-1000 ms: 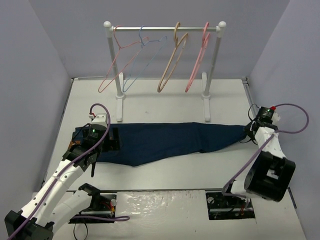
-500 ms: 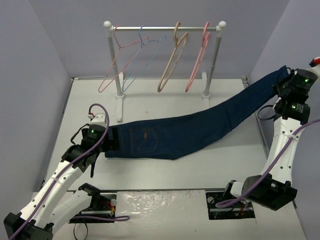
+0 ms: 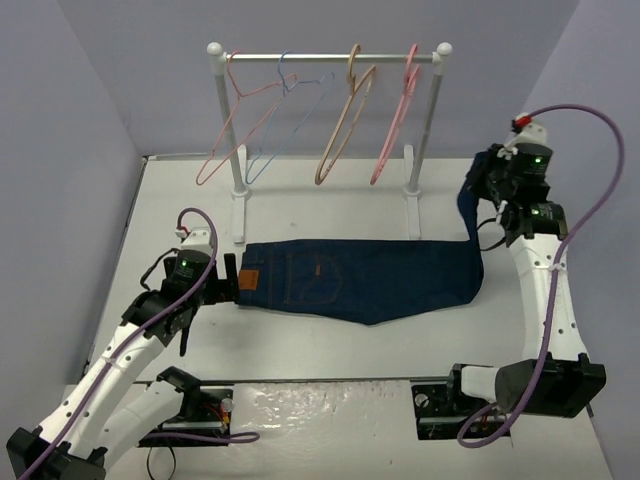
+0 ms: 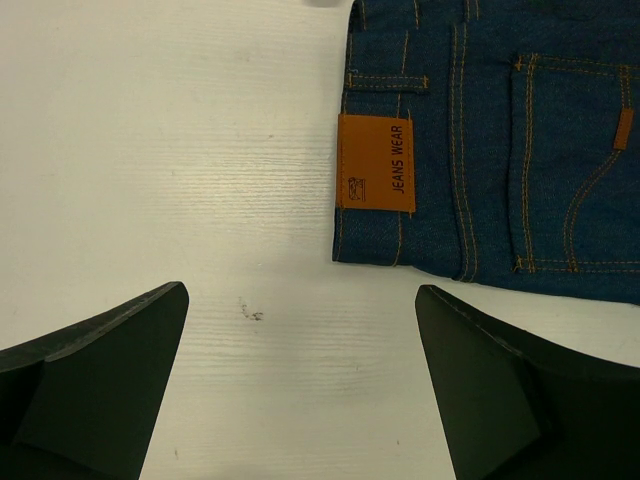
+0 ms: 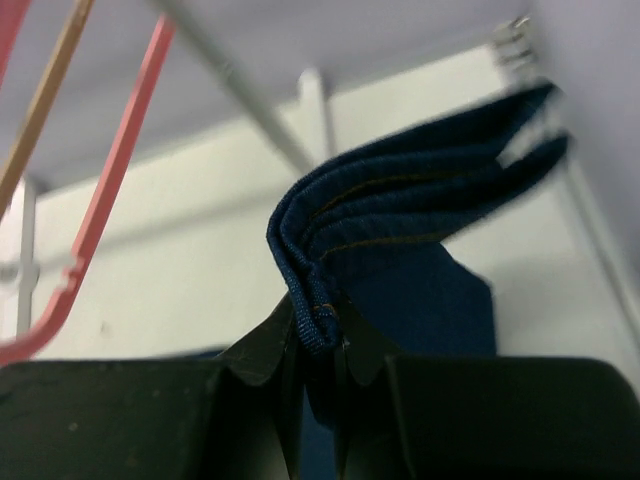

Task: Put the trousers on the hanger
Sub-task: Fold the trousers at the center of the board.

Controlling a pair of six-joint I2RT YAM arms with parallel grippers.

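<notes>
The dark navy trousers (image 3: 380, 280) lie flat across the table, waistband to the left. Their leg ends bend up at the right to my right gripper (image 3: 478, 188), which hangs above the table right of the rack. In the right wrist view that gripper (image 5: 318, 335) is shut on the bunched hem of the trousers (image 5: 400, 230). My left gripper (image 3: 228, 282) stands open just left of the waistband. The left wrist view shows the left gripper (image 4: 300, 400) holding nothing, over bare table, with the trousers (image 4: 500, 150) and their orange label (image 4: 375, 162) beyond the fingertips. The tan hanger (image 3: 345, 125) hangs on the rail.
A white rack (image 3: 325, 58) stands at the back on two feet (image 3: 238, 215) (image 3: 413, 215). It also carries two pink hangers (image 3: 235, 130) (image 3: 395, 120) and a light-blue hanger (image 3: 280, 120). The pink hanger (image 5: 110, 180) and tan hanger (image 5: 45, 100) are left of my right gripper. Grey walls close in both sides.
My right gripper lifted the leg ends off the table, swung high to the right, then came back toward the rack. The trousers slid right, out from under the open left gripper. The left arm barely moved.
</notes>
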